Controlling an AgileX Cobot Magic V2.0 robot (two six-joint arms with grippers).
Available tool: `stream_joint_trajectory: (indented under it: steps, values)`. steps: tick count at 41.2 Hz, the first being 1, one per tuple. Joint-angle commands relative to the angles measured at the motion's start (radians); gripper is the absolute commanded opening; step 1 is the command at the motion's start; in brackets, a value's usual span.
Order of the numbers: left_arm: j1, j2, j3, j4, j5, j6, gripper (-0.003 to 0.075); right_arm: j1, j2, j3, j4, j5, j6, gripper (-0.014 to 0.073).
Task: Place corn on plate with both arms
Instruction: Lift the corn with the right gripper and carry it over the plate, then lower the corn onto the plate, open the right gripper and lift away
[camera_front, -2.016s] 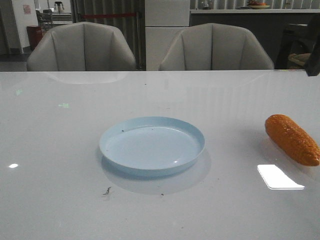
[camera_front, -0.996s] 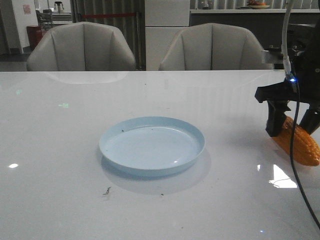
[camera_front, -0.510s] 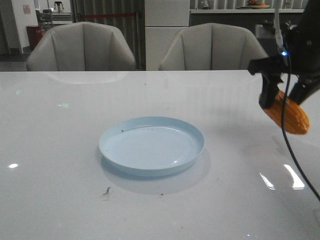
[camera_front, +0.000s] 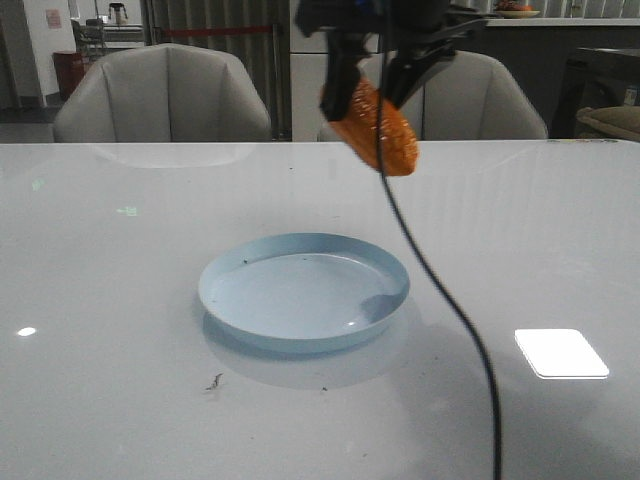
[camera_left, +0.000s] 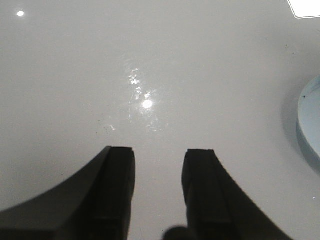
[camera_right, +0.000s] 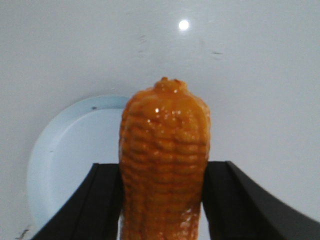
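The right gripper (camera_front: 372, 75) hangs high over the table's far side, fingers (camera_right: 102, 200) pointing down and closed on the corn (camera_front: 371, 126) — one finger pressed to each flank of the cob. A black cable trails down from it. The left gripper (camera_left: 157, 165) sits high over the table, its fingers (camera_left: 117, 185) apart — nothing between them.

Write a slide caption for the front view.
Right tool carries the corn high above the empty plate.
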Motion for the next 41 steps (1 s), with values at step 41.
stream_joint_trajectory:
  steps: [41]
  values:
    - [0.002, -0.016, -0.026, -0.012, -0.073, -0.014, 0.0308, 0.102, 0.159, -0.12, -0.06, 0.104, -0.008, 0.0566]
